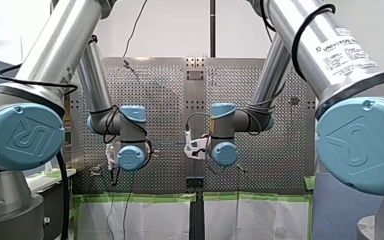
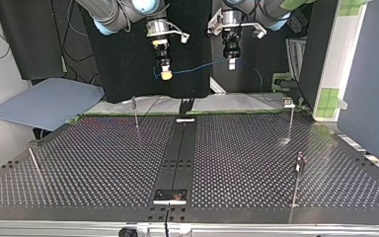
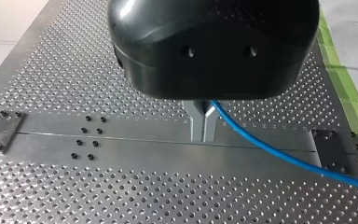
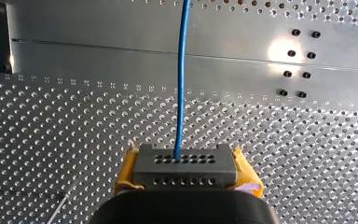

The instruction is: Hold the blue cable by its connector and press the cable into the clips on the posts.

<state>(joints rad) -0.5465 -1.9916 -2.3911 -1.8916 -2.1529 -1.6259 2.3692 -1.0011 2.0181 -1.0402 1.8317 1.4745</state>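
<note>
Right claw (image 2: 166,74) and left claw (image 3: 203,126) both hang well above the bench (image 2: 103,163), each closed on its share of the load. That perforated bench carries thin posts (image 2: 136,112) standing far apart towards its edges, which I judge leaves the arms room to come down over any one of them. Between the arms the blue cable (image 2: 197,68) runs as a shallow, sagging line, and beyond the left claw it runs on to the clip on one post. The left claw pinches it between narrow metal fingers (image 3: 196,122), probably to steer the slack. The right claw grips the dark connector (image 4: 185,166) across its ends with yellow pads (image 4: 127,171), and the cable leaves the connector's face straight ahead. That looks like the anchoring hold the task asks for. Small clips (image 2: 287,102) top the posts, but their openings are too small to read.
</note>
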